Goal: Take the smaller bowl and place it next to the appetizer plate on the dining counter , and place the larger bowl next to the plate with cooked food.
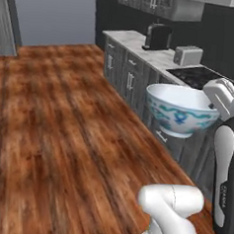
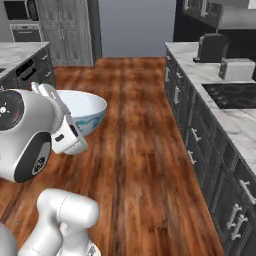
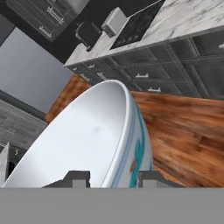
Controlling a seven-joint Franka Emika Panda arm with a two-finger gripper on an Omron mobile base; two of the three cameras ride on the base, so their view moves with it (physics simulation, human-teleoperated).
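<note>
The hand (image 3: 109, 177) is gripping the larger bowl (image 1: 181, 109) by its rim, one finger inside and one outside, carrying it in the air above the wood floor (image 1: 58, 134); keeping it level while driving to the dining counter is advisable, since a rim pinch may be slipping.

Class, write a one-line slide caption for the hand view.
The hand grips the rim of the larger bowl, one finger inside and one outside, carrying it above the wood floor beside dark cabinets.
</note>
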